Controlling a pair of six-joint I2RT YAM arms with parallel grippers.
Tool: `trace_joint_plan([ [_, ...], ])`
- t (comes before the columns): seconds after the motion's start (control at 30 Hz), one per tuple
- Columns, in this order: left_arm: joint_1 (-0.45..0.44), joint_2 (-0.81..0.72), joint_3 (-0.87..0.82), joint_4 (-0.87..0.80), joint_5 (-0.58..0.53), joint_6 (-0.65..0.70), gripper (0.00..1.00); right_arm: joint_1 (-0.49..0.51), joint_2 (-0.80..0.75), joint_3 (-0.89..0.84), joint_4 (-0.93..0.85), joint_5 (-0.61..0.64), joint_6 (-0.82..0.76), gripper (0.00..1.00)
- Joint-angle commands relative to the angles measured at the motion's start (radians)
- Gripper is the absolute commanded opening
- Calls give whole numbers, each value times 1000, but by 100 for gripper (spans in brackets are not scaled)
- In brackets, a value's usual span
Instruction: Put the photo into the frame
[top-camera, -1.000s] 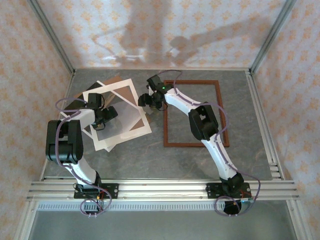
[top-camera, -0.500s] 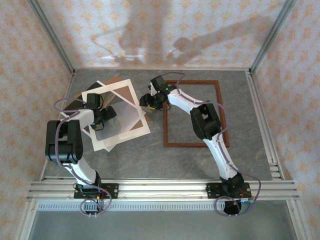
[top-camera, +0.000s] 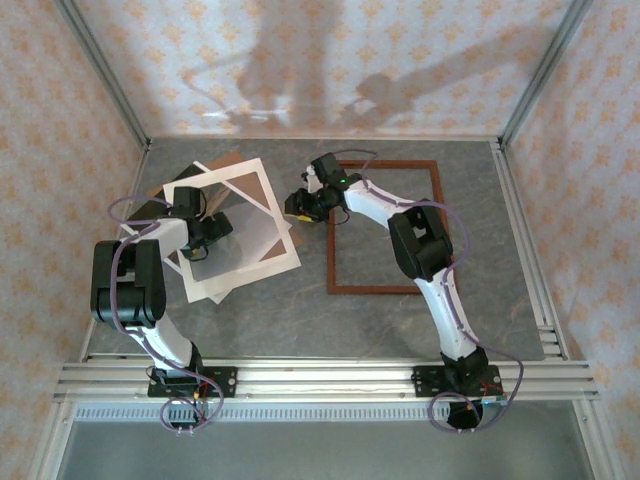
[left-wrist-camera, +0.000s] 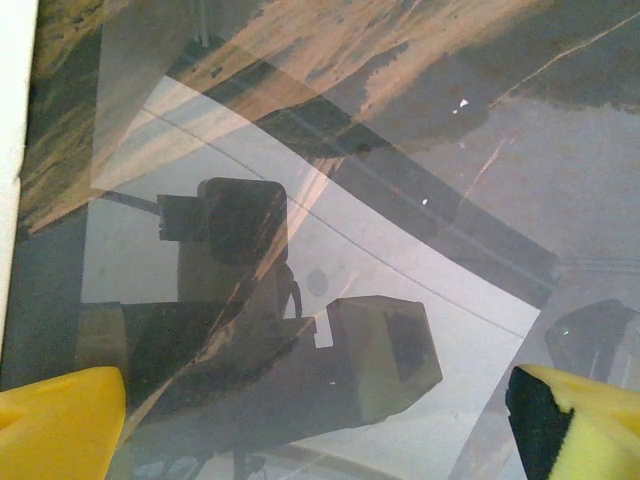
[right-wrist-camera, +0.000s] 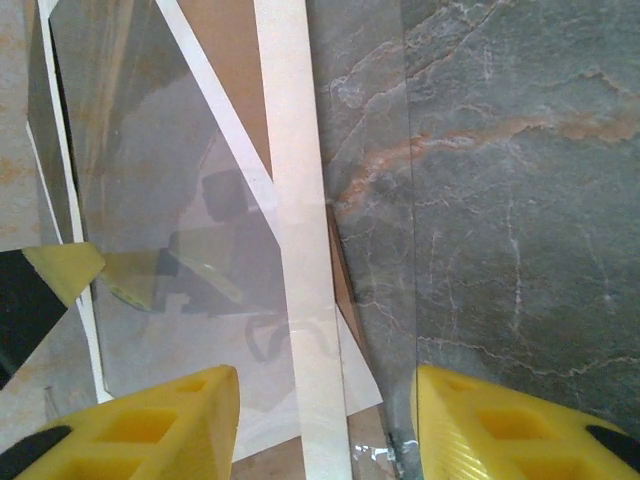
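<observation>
The reddish-brown frame (top-camera: 385, 288) lies flat and empty on the right half of the table. On the left is a skewed pile: a white mat (top-camera: 228, 180), a brown board (top-camera: 232, 157) and glossy sheets. Through the mat's window the left wrist view shows a glossy surface with brown-green and hazy grey patches, which I take for the photo (left-wrist-camera: 70, 130). My left gripper (left-wrist-camera: 320, 430) hangs wide open just above it, nothing between its fingers. My right gripper (right-wrist-camera: 320, 430) is open at the pile's right edge (top-camera: 298, 207), straddling a mat strip (right-wrist-camera: 300, 250) and a clear sheet's edge (right-wrist-camera: 410, 300).
Grey marble tabletop (top-camera: 300, 320) runs from the pile to the frame. Metal rails (top-camera: 320, 375) line the near edge, with corner posts (top-camera: 100, 70) and patterned walls around. The brown board (right-wrist-camera: 230, 60) peeks from under the mat.
The right gripper's jaws have drawn closer together, and its wrist has shifted slightly right along the pile's edge. The left arm and the pile have not moved.
</observation>
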Motion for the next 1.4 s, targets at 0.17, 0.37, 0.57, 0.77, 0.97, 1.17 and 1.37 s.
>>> trace_joint_plan([
  [0.17,-6,5,-17,7,55,12,96,13,-50,-16,54,-92,7,40],
  [0.37,-6,8,-17,10,61,11,96,15,-36,-3,13,-71,-2,30],
  [0.57,-6,5,-19,15,58,10,96,18,-19,36,-51,-27,-15,19],
  [0.77,-6,-8,-26,28,77,-11,96,19,-35,53,-103,20,-38,1],
  [0.97,-7,-53,-40,62,105,-46,96,20,-67,49,-125,30,-51,0],
  [1.17,-7,-68,-70,102,100,-67,96,19,-85,9,-86,-15,-29,0],
  [1.37,-7,-19,-73,111,118,-65,96,26,-85,-26,-38,-31,-2,0],
])
